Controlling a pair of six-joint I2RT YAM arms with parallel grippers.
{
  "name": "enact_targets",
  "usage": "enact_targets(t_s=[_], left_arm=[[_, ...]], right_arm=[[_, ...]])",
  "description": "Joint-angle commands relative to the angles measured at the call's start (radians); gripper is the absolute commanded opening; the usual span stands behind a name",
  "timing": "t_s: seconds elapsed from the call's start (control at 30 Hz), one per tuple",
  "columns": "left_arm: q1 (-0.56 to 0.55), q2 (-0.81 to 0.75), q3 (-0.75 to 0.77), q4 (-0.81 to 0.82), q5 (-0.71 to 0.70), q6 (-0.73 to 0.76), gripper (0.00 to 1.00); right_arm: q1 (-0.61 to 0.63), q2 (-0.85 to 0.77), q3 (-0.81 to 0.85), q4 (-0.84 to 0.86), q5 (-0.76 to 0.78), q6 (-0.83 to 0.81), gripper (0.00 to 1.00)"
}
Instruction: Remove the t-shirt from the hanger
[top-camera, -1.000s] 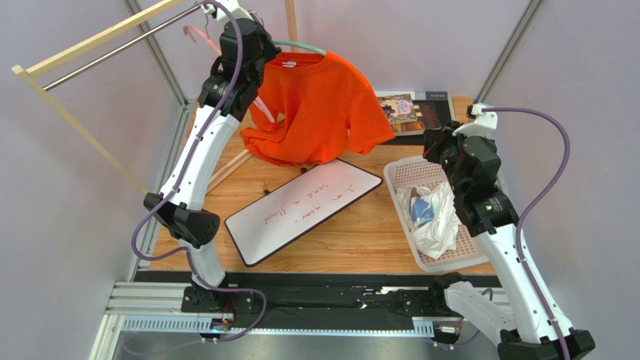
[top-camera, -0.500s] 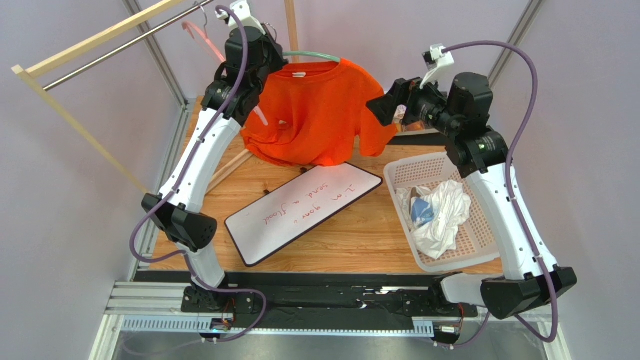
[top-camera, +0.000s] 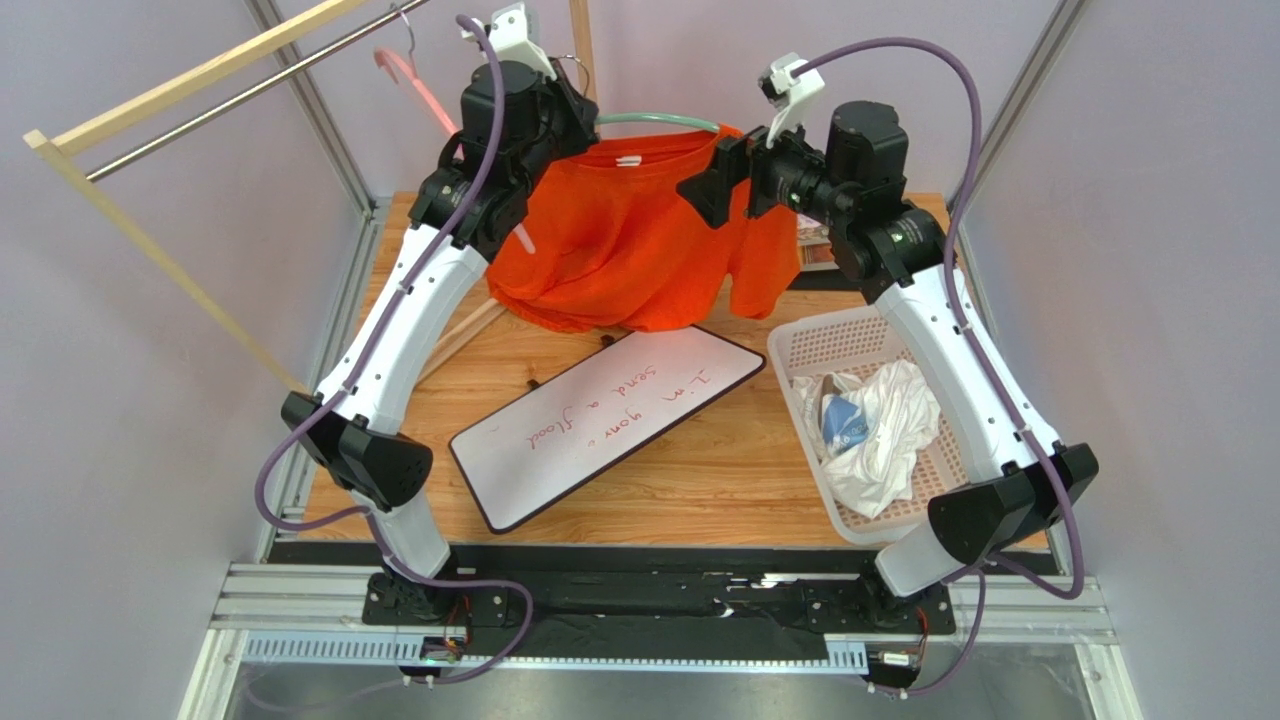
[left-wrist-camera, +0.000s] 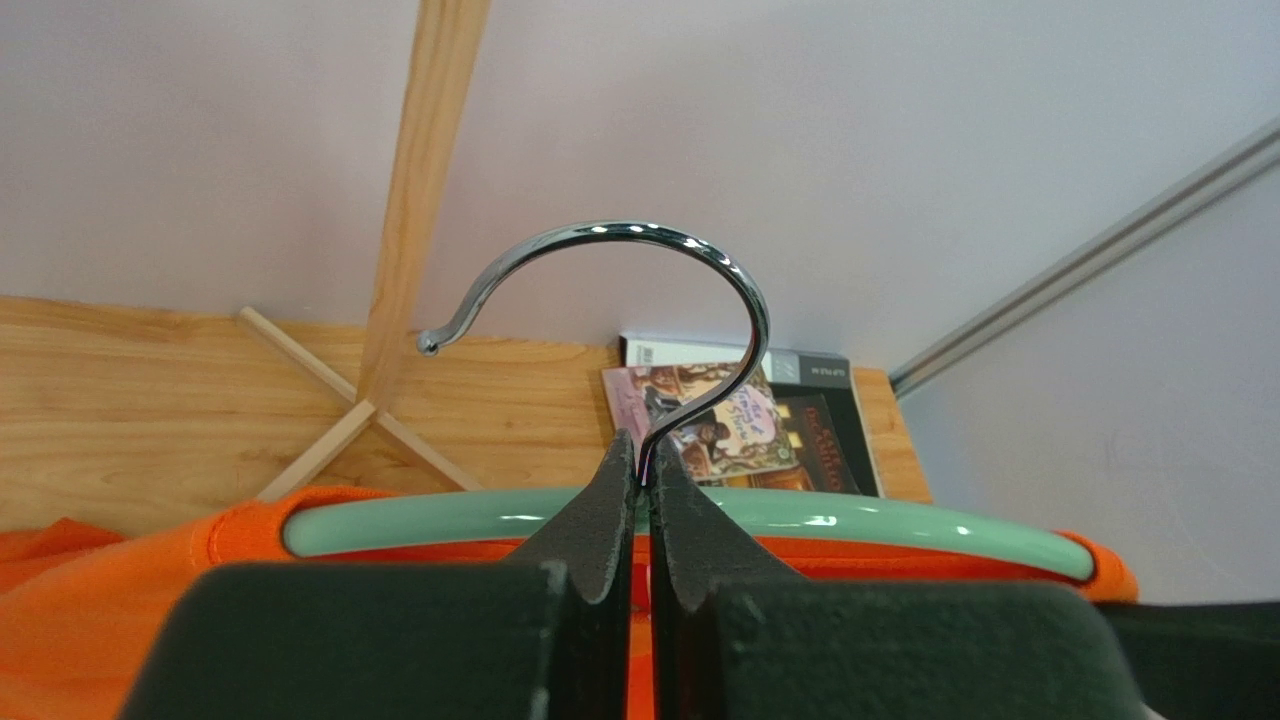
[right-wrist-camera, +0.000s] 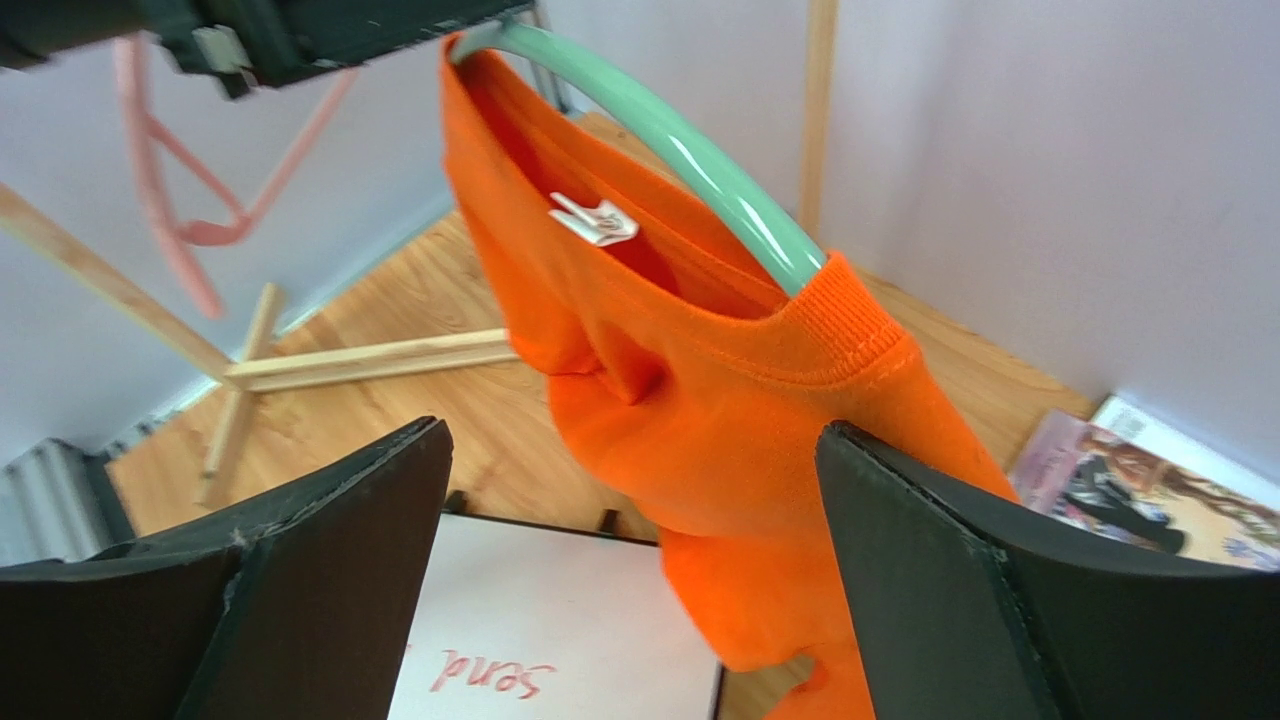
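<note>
left tool (left-wrist-camera: 649, 503) clamped tight on hanger (left-wrist-camera: 451, 527) at the hook neck, right tool (right-wrist-camera: 631, 510) wide open, empty, just off t-shirt (right-wrist-camera: 706, 435) shoulder.

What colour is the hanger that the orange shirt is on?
The hanger is pale mint green. The right wrist view shows it best.

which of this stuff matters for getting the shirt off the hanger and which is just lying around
In the job: orange t-shirt, green hanger, left gripper shut on its hook, right gripper open by the shirt.
Lying about: whiteboard, basket, white cloth, pink hanger, book.
</note>
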Motion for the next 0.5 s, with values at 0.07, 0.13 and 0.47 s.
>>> enact_targets(t_s=[0.07, 0.13, 0.47], left_arm=[[-0.006, -0.048, 0.019, 0.094, 0.100, 0.018, 0.00], [-0.007, -0.048, 0.014, 0.093, 0.102, 0.021, 0.00], [-0.007, -0.070, -0.061, 0.135, 0.212, 0.053, 0.00]], right_arm=[[0.009, -0.024, 0.031, -0.027, 0.164, -0.221, 0.97], [0.009, -0.068, 0.014, -0.020, 0.193, -0.234, 0.99], [0.002, -0.055, 0.059, -0.068, 0.185, -0.376, 1.00]])
